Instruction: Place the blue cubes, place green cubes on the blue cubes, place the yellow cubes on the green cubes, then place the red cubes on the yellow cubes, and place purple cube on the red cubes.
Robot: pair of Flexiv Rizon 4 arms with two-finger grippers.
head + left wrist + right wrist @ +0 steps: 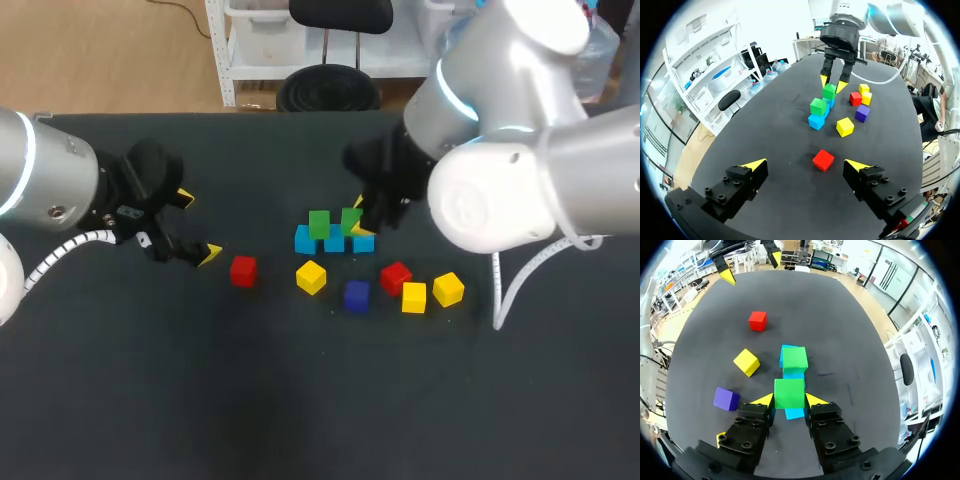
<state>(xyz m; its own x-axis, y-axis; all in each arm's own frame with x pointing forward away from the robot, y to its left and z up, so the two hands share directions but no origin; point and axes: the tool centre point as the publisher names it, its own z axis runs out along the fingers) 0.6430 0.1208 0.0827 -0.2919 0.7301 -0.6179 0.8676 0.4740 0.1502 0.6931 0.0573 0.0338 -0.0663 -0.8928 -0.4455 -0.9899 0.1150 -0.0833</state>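
Right pincer (789, 400) is clenching 1 green cube (789, 392) over the blue cubes (794, 413) at the desk's (840, 330) middle, seemingly to seat it beside the other green cube (794, 359), while left pincer (805, 165) is hanging released toward its left edge.

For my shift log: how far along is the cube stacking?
Done: three blue cubes in a row, one green cube on top. In hand: the right end effector grips a second green cube over them. Remaining: three yellow cubes, two red cubes, one purple cube lie loose.
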